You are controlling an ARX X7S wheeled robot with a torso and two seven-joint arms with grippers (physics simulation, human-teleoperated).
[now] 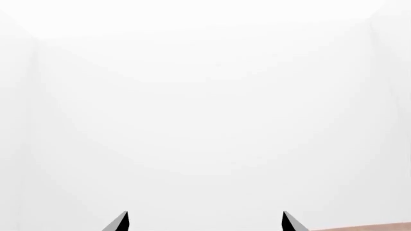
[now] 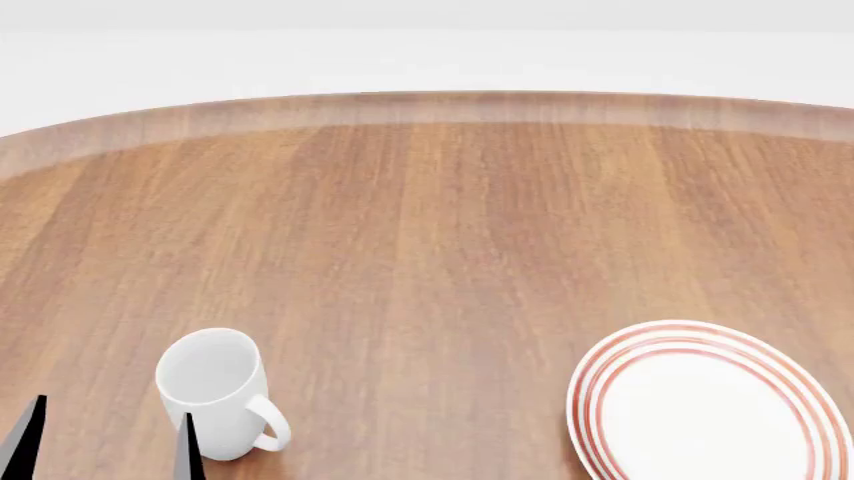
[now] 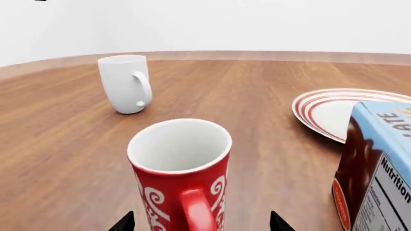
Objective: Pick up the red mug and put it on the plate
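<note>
Two mugs share the wooden surface [image 2: 441, 230], but only one is the target: the red mug [image 3: 183, 178], patterned with white swirls, stands upright directly ahead of the right tool [image 3: 202, 222], its loop handle turned toward the wrist camera. The tips of that tool show at either side of the mug's lower body, spread apart and gripping nothing; whether they have reached the mug's sides cannot be told from this angle. The red mug itself falls outside the head camera's frame, so it appears to sit nearer the robot than the plain white mug [image 2: 214, 392], which stands untouched at the near left. The plate [image 2: 707, 405], ringed in red, lies at the near right of the surface, bare, and in the right wrist view it sits beyond a blue-and-brown carton [image 3: 376, 168] standing close beside the red mug. The left tool [image 1: 205, 221] points at blank white wall, its fingers parted and idle. By the look of it, the approach to the grasp is under way; the next move calls for easing forward around the mug's body, clamping without snagging the handle, then lifting clear of the carton before carrying across to the plate
</note>
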